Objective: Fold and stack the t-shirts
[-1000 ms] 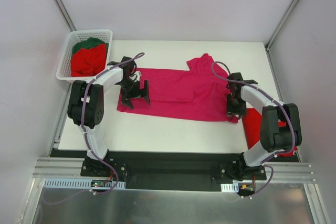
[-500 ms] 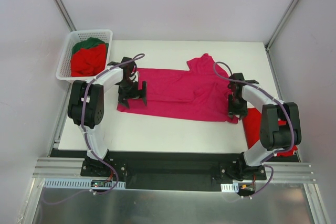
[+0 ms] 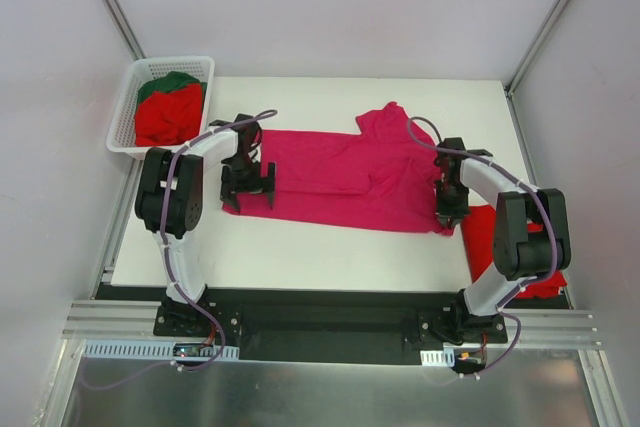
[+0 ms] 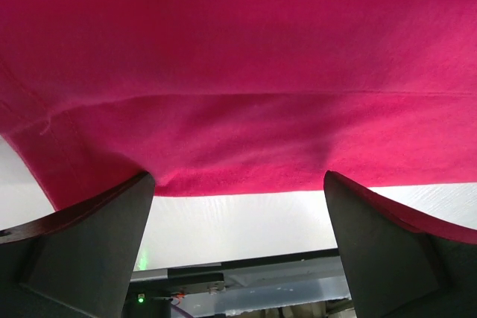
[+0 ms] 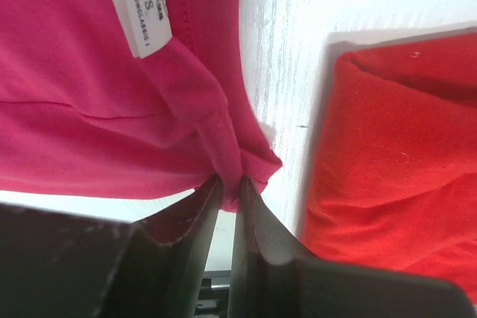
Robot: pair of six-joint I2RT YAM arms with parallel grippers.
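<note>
Your right gripper point(image 5: 229, 206) is pinched almost closed on a bunched corner of the soft magenta-pink t-shirt point(image 3: 340, 172), down at its near right hem. Your left gripper point(image 4: 238, 179) stands wide open, its fingers straddling the near left hem with nothing clamped.

The shirt lies spread across the middle of the white table point(image 3: 300, 247), one sleeve rumpled at the far edge.

Risks from here:
- The right pinch holds only a thin roll of hem. Knit cloth is slippery there, so a quick lift could pull it free.
- The left fingers sit right at the hem line. Close too shallow and you catch one layer or none.
- Lifting before the left clamps would drag the shirt from one corner and skew the fold.
- The pinched corner lies just beside the folded bright red t-shirt point(image 5: 387, 161). A sideways sweep could snag it and undo that fold.

Materials: matte jersey cloth, limp, creasing easily, with a stitched double hem. A stiff white size label point(image 5: 138, 5) shows near the right grip. The white plastic lattice basket point(image 3: 125, 112) at far left holds more red and dark green cloth, close beside the left arm.
</note>
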